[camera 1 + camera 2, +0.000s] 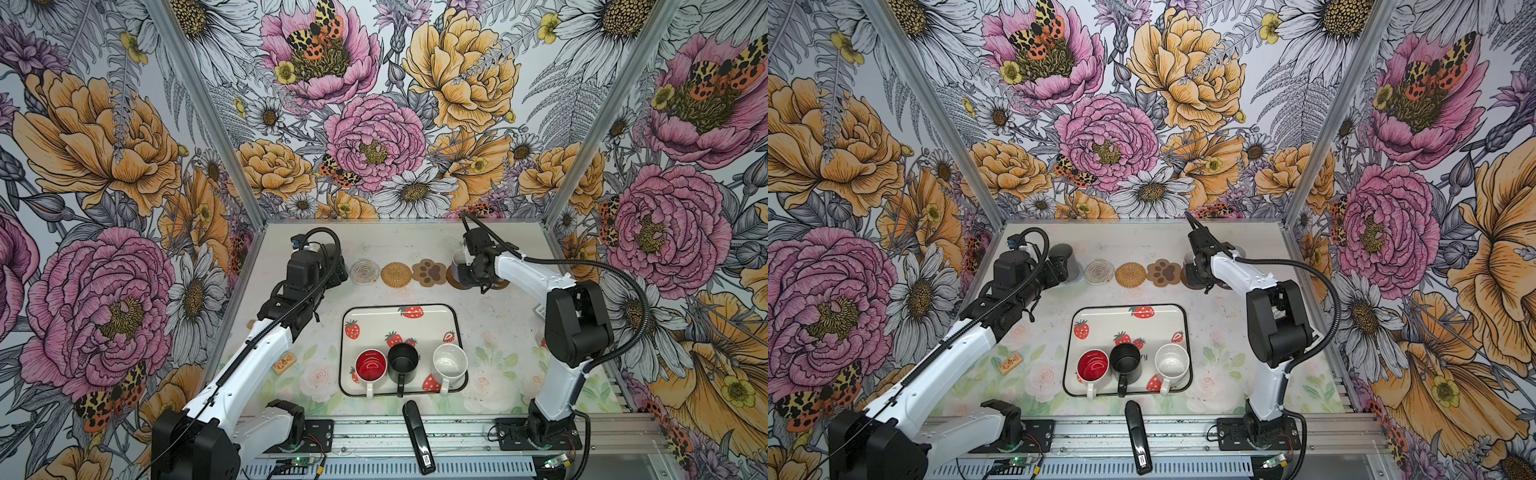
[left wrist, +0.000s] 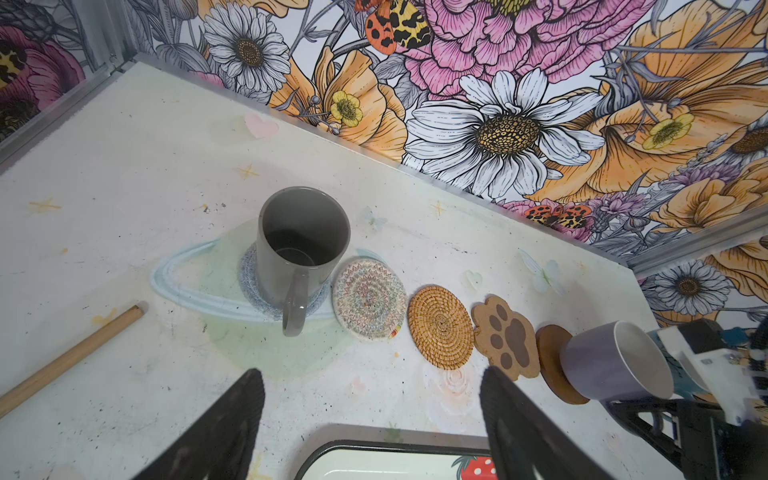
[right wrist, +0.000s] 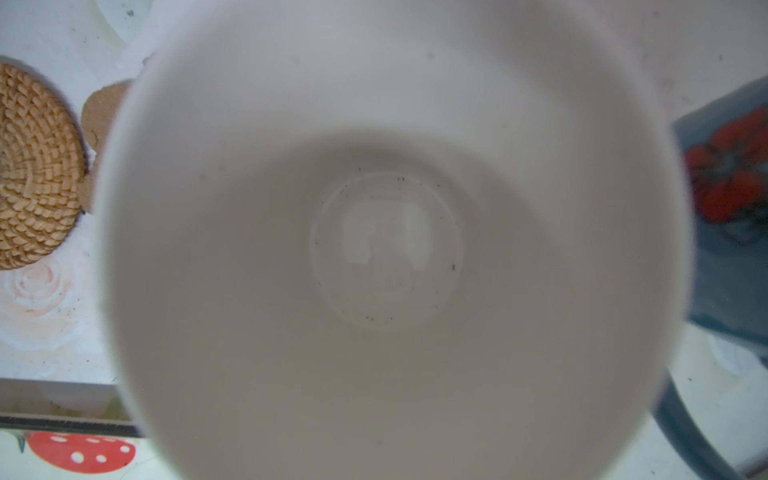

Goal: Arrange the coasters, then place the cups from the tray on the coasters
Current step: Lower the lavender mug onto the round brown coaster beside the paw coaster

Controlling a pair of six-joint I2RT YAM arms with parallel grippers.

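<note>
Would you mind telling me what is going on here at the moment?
The right claw grips the lavender mug at a brown disc coaster. The left claw, open and empty, hangs near the grey mug standing on the grey-blue coaster. The red-lined mug, black mug and white mug wait on the tray.

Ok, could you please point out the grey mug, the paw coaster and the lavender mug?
grey mug (image 2: 272, 270), left wrist view, outer wall.
paw coaster (image 2: 516, 338), left wrist view, large dark pad.
lavender mug (image 2: 594, 365), left wrist view, outer wall.
</note>
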